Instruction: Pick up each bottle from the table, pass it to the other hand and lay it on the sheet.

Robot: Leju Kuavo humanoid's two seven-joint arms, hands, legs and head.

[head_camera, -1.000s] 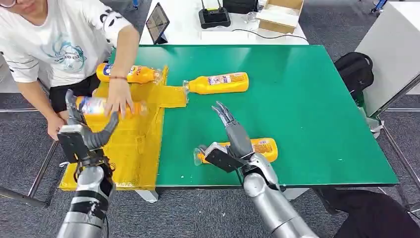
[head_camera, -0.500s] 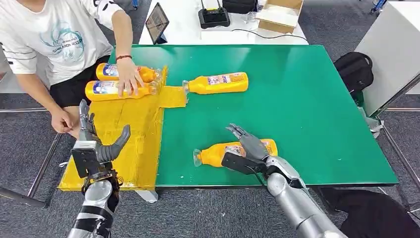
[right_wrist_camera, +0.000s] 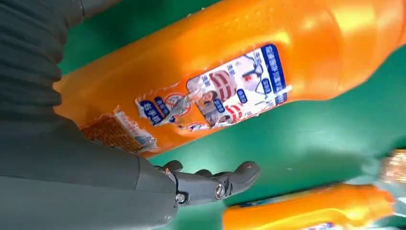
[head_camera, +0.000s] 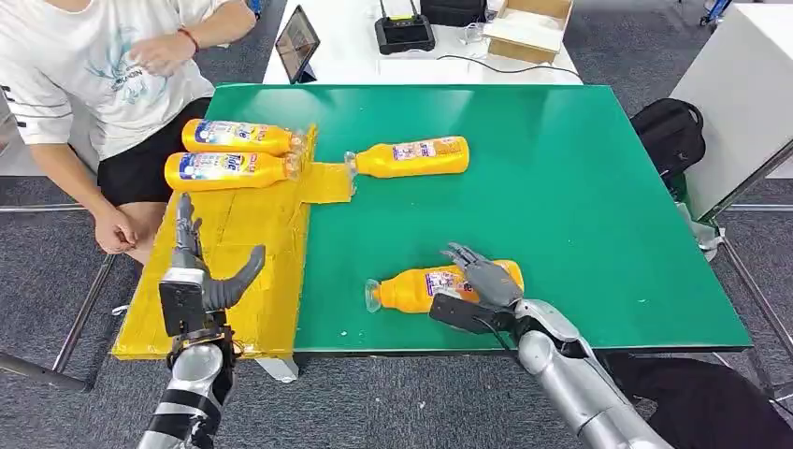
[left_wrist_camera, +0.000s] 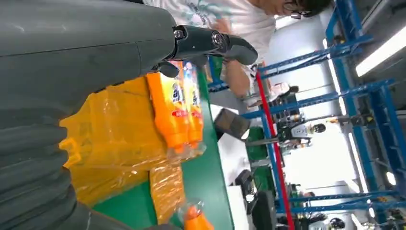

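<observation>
Four orange bottles lie on their sides on the green desk (head_camera: 580, 196). Two bottles on the sheet (head_camera: 229, 150) rest side by side at the far end of the yellow sheet (head_camera: 243, 253), touching or nearly so, necks toward the desk's middle. A far bottle (head_camera: 411, 157) lies on bare green just beside the sheet's small tab, neck against it. The near bottle (head_camera: 421, 288) lies close to the desk's front edge, neck pointing toward the sheet.

Right robot hand (head_camera: 479, 276) is open at the near bottle, fingers straight out past its labelled body — the right wrist view shows the fingers (right_wrist_camera: 225, 181) extended alongside the label, not wrapped around it. Left robot hand (head_camera: 201, 271) hovers above the near part of the sheet, fingers spread, thumb out, holding nothing.

A seated person (head_camera: 103, 65) in a white shirt is at the desk's far left corner.
</observation>
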